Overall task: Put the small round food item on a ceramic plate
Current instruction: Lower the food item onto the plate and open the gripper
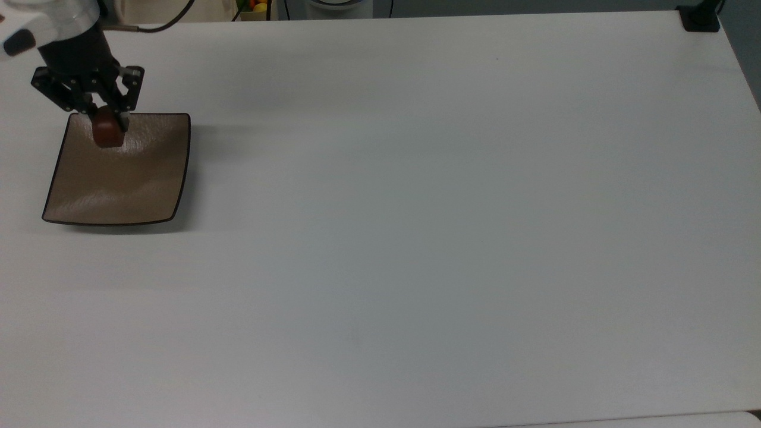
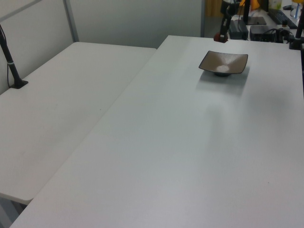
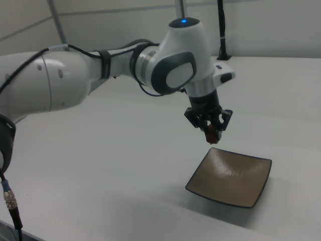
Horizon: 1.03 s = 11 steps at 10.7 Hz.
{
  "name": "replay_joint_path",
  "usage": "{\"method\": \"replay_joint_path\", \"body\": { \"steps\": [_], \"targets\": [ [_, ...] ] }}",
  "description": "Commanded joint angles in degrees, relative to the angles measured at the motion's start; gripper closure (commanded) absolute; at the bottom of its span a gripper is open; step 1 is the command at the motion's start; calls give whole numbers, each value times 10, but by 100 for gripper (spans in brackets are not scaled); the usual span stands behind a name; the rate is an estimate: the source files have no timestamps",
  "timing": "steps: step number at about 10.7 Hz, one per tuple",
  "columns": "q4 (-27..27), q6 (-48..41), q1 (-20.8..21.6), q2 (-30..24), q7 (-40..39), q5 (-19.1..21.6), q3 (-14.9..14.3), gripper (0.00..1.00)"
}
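Note:
The small round food item (image 1: 107, 132) is a dark reddish-brown lump held between the fingers of my gripper (image 1: 107, 122), which is shut on it. In the top view it hangs over the far edge of the square tan-brown ceramic plate (image 1: 128, 178), at the top view's left. The right view shows the gripper (image 3: 210, 131) with the item (image 3: 211, 134) in the air above the plate's (image 3: 233, 178) far-left corner, not touching it. In the left view the item (image 2: 221, 37) sits beyond the plate (image 2: 234, 64).
The plate stands on a wide white table (image 1: 446, 208). A second white table (image 2: 61, 109) adjoins it at the left view's left. Black stands and cables (image 2: 259, 28) crowd the far edge behind the plate. A black post base (image 1: 700, 21) sits at the top view's far-right corner.

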Motion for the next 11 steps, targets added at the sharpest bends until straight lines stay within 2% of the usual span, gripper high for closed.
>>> {"method": "replay_joint_path", "body": {
  "steps": [1,5,7,11],
  "targets": [
    [-9,38,0,36,-13,-18,-8,68],
    [-26,81,-4,76,-12,-26,-9,67],
    [-31,84,-6,92,-12,-50,-9,67],
    [-47,107,-10,109,-12,-51,-9,64]
  ]
}}
